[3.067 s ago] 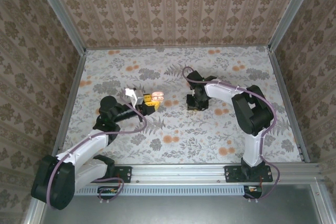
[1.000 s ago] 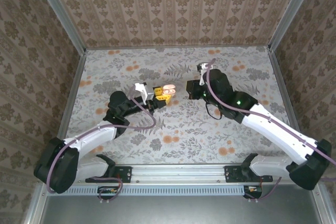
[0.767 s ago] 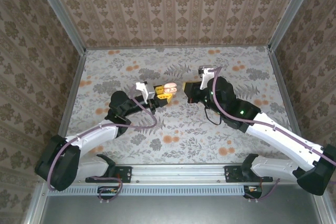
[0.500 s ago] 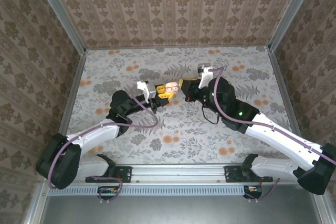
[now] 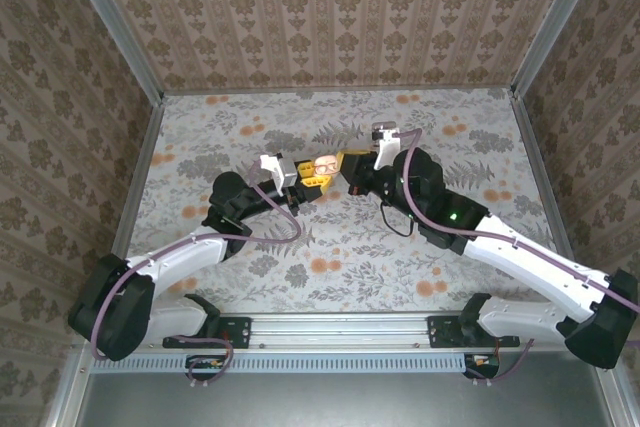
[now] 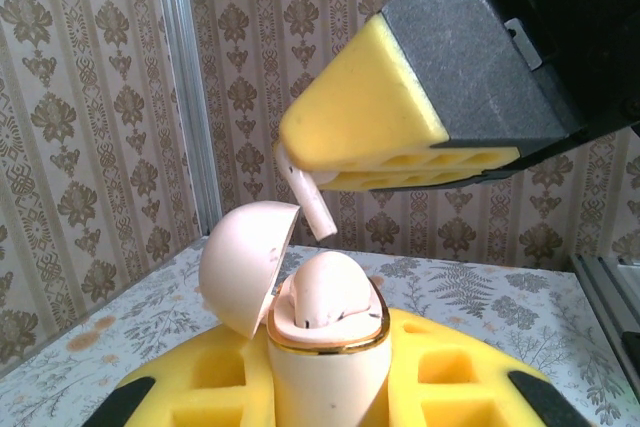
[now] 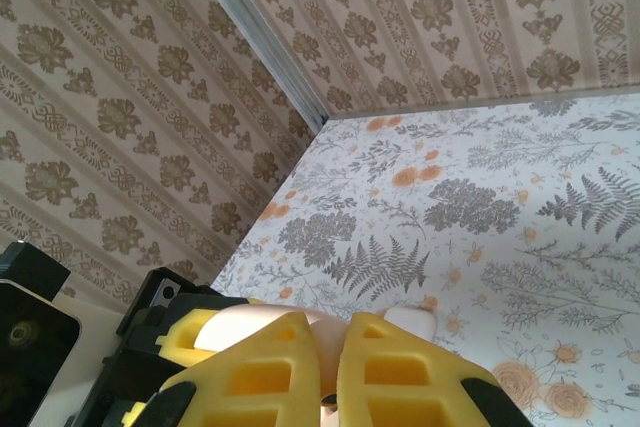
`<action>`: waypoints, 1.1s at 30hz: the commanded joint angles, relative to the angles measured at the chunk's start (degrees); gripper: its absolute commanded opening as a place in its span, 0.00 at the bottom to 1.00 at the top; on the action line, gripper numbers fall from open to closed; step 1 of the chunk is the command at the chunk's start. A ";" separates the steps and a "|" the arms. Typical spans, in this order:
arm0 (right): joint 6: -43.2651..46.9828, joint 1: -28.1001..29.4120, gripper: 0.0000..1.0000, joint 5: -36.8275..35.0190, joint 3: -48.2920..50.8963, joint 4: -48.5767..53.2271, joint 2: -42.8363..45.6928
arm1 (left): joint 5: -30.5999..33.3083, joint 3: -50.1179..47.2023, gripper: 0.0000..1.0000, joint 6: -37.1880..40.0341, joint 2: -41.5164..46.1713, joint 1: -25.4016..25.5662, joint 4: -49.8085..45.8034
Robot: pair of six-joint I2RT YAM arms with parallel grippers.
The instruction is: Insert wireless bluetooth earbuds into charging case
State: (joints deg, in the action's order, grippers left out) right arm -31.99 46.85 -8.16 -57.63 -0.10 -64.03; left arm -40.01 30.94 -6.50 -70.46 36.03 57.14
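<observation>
Locate the charging case (image 5: 323, 163) near the middle of the desk (image 5: 470, 247), toward 11 o'clock from centre. Note the left pincer (image 5: 312, 176) at 7 o'clock of the case, yellow fingers (image 6: 495, 367) clamped tight on the upright case body. Observe the lid (image 6: 245, 265) swung open and tipped toward 9 o'clock in the left wrist view. Find the seated earbud (image 6: 326, 292) in the case well, rounded top proud of the gold rim. Note the right pincer (image 5: 350, 163) just beside the case at 3 o'clock, closed almost fully on the held earbud (image 6: 308, 197). Of that earbud, see a white slanted stem protruding from the fingertips at 12 o'clock of the seated earbud, close above the open well. Contact with the lid edge: not determinable. In the right wrist view, pale case partly hidden behind both yellow fingertips.
</observation>
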 commanded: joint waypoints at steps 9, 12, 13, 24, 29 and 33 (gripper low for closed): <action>-0.47 0.61 0.08 0.66 1.46 -1.51 -1.72 | 0.44 1.20 0.00 -1.94 0.79 0.44 3.64; -0.25 0.58 0.08 0.43 1.80 -1.46 -1.89 | 0.45 1.13 0.00 -2.02 0.85 0.44 3.77; -0.10 0.58 0.08 0.43 2.04 -1.62 -2.02 | 0.46 1.15 0.00 -2.02 0.85 0.44 3.89; 2.16 1.86 0.06 -1.63 8.77 -9.71 -0.84 | 0.71 1.36 0.00 -2.80 0.69 0.44 5.16; 3.68 2.46 0.06 -4.26 10.55 -10.74 -0.11 | 0.80 1.42 0.00 -2.99 0.75 0.44 5.52; 3.93 2.69 0.06 -6.52 11.91 -11.14 1.21 | 0.68 1.49 0.00 -3.20 0.66 0.44 5.87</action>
State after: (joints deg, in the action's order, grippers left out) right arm -29.91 49.10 -11.44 -47.92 -14.15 -63.51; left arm -39.16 30.89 -8.40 -70.46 36.03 55.79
